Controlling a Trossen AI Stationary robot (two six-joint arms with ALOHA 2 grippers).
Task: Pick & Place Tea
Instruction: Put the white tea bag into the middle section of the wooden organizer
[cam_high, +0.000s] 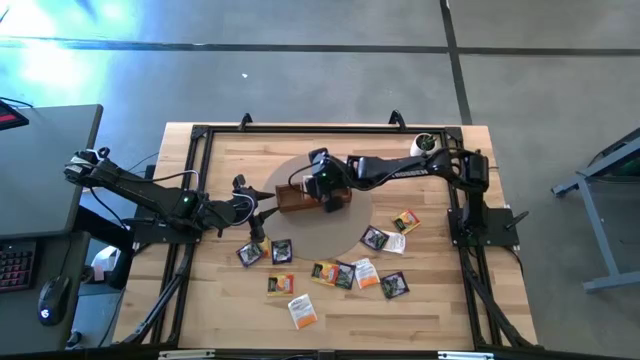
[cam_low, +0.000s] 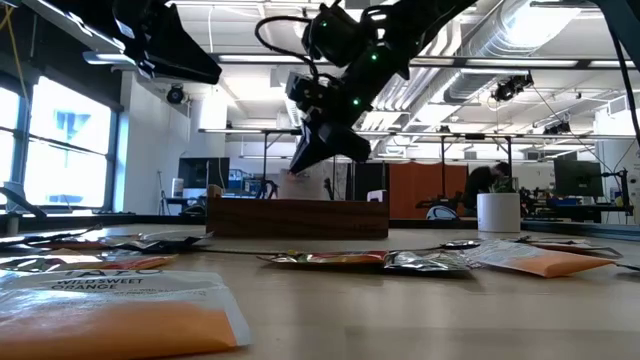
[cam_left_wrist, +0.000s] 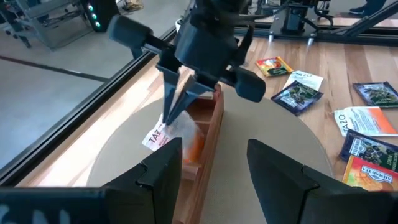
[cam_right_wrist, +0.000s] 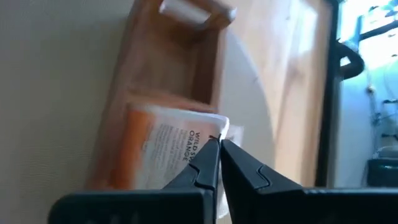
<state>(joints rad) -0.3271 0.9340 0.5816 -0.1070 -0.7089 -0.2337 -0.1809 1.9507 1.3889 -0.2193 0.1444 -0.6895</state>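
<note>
The right gripper (cam_left_wrist: 177, 102) hangs over the middle of the tray (cam_high: 300, 197), its tips pinching the corner of a white-and-orange sachet (cam_right_wrist: 165, 152) that lies tilted in a compartment there. The jaws look nearly closed, perhaps just starting to part. This is the placing step: next the gripper must let go fully and lift straight up, clear of the tray walls. The left gripper (cam_left_wrist: 211, 174) waits released just left of the tray. About 11 sachets (cam_high: 345, 274) lie scattered on the near desk (cam_high: 430, 310).
</note>
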